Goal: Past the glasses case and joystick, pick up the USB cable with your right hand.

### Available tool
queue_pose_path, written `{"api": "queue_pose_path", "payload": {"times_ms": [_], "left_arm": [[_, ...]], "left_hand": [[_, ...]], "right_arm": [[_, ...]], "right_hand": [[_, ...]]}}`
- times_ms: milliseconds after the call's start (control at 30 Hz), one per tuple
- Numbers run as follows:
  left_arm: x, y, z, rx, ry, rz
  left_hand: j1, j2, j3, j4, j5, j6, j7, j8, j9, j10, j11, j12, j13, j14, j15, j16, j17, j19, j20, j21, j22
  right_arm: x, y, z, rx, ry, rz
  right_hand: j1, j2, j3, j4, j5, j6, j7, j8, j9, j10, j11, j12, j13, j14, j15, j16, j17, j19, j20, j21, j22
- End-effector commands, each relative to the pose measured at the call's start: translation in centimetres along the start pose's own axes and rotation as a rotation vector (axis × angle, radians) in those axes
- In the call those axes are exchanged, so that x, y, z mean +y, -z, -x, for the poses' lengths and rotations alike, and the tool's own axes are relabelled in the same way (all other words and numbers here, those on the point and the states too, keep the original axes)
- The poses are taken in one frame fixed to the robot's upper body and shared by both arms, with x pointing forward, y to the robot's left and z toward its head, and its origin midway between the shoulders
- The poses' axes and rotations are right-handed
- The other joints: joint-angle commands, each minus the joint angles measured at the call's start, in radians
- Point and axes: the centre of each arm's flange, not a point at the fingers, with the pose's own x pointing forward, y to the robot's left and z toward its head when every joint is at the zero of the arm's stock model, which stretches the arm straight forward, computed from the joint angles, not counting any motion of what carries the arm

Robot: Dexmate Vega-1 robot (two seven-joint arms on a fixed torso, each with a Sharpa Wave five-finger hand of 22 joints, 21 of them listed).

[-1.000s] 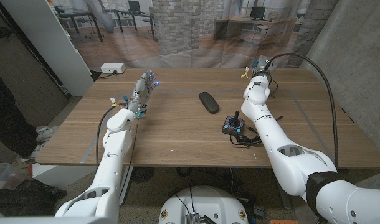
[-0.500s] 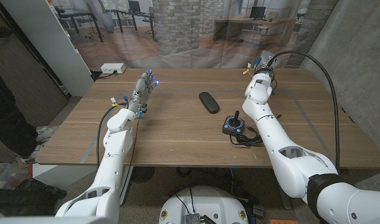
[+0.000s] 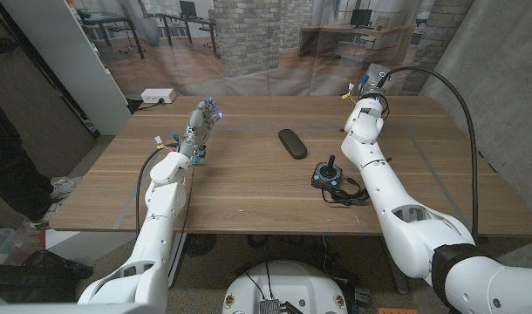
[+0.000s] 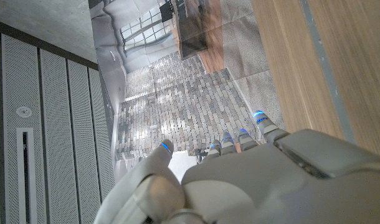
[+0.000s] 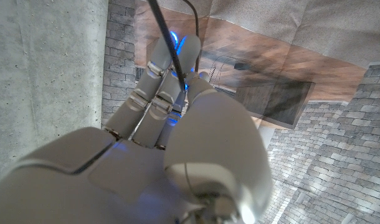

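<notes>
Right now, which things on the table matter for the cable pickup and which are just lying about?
For the job:
USB cable, a black cord gripped in the right hand
glasses case
joystick

Lying about:
left hand, idle, holding nothing
white box on the table's far left corner

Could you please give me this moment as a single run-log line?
right hand: grips USB cable, raised at far edge | left hand: empty, fingers apart | glasses case, joystick: on table
</notes>
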Motion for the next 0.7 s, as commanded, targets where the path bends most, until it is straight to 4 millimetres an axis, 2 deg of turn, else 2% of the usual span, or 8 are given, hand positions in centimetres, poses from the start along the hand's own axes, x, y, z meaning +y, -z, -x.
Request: {"api": "queue_pose_path", "payload": {"times_ms": [33,700], "left_arm": [[-0.3,-0.2,0.0,-0.008,0.003,0.002],[-0.3,-0.2,0.9,-0.011,0.008,0.006]], "left_hand": [[-0.011,0.017,0.000,-0.001,-0.001,0.002,-0.003,0.004,0.003,0.003,0.004,0.004,0.005,0.000,0.004,0.005,0.004,0.001,0.000,-0.002,0.004],[-0.011,0.019,0.001,-0.001,0.000,0.003,-0.002,0.004,0.003,0.004,0.004,0.005,0.005,0.001,0.003,0.005,0.004,0.002,0.000,-0.005,0.004]], "right_arm": [[-1.3,0.2,0.0,-0.014,0.039,-0.020],[-3.8,0.9,1.0,-0.035,0.108,-0.040]], "right_hand": [[0.002,0.004,0.007,0.003,0.004,0.012,-0.004,-0.002,0.006,0.035,-0.015,0.080,0.008,-0.003,-0.001,-0.002,0.008,-0.011,-0.091,0.011,0.005],[0.003,0.002,0.005,0.005,0.006,0.017,-0.006,-0.006,0.011,0.032,-0.014,0.079,0.015,-0.004,-0.001,-0.004,0.027,-0.024,-0.092,0.035,0.006]]}}
